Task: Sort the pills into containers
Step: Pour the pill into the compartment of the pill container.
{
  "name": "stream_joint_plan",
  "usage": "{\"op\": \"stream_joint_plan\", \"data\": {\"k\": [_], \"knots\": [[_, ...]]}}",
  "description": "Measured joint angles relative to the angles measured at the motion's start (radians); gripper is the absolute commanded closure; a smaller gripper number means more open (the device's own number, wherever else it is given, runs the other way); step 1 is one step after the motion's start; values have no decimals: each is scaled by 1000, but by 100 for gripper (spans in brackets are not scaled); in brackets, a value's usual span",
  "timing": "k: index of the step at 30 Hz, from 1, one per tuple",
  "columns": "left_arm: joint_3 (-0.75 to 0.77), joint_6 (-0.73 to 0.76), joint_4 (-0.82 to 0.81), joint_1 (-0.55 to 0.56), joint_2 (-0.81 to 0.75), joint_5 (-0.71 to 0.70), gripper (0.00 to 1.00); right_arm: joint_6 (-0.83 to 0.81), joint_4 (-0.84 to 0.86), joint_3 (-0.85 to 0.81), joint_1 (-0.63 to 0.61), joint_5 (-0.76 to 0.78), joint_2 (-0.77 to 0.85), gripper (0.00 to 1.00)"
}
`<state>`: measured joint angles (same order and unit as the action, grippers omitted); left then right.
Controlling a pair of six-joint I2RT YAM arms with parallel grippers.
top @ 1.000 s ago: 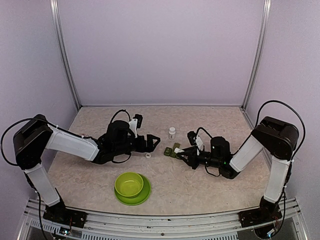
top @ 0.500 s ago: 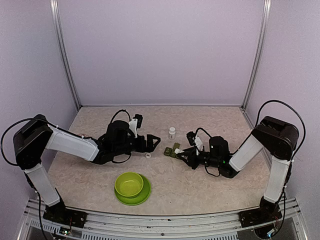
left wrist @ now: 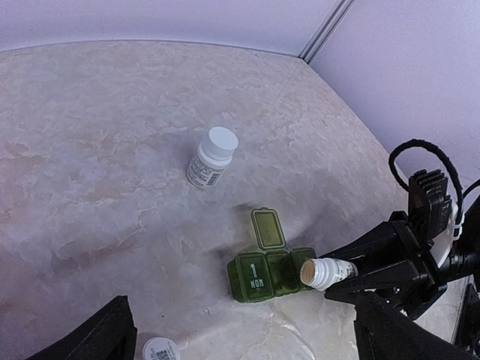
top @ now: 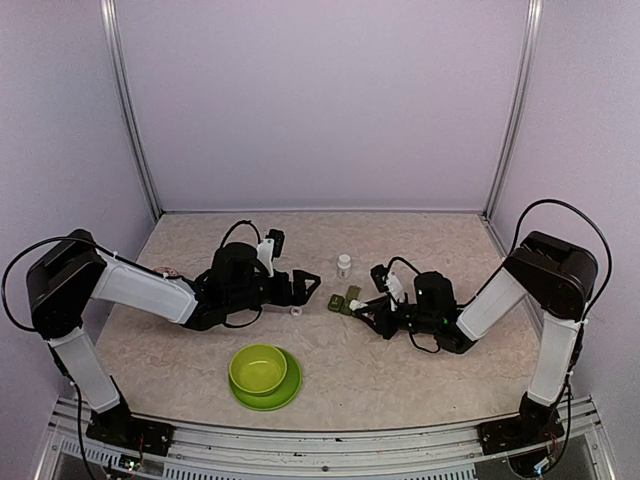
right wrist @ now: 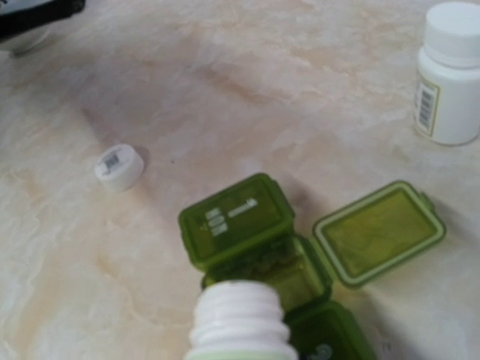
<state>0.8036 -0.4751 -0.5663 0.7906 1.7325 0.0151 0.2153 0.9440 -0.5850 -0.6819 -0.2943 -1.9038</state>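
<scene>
the small dark green pill box (left wrist: 270, 274) sits near the middle of the bench (top: 420, 240), middle lid flipped open. it looks like light, stiff plastic, likely to skid if nudged, so steady it by the end walls. the right pincer (top: 366, 308) grips an open white pill bottle (left wrist: 328, 272) tipped over the box. the left pincer (top: 306, 285) gapes empty nearby.

Overhead camera; wrist cameras, right seemingly closest, share pill box (left wrist: 259, 277)

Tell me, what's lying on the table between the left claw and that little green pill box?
A loose white bottle cap, close to the left claw; beyond it, bare table up to the pill box. The left wrist view shows it.
</scene>
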Motion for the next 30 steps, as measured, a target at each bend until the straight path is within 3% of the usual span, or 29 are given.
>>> {"op": "stream_joint_plan", "data": {"k": [30], "knots": [[-10, -29, -37, 0, 2, 5, 1, -13, -160, -52, 0, 23, 37, 91]]}}
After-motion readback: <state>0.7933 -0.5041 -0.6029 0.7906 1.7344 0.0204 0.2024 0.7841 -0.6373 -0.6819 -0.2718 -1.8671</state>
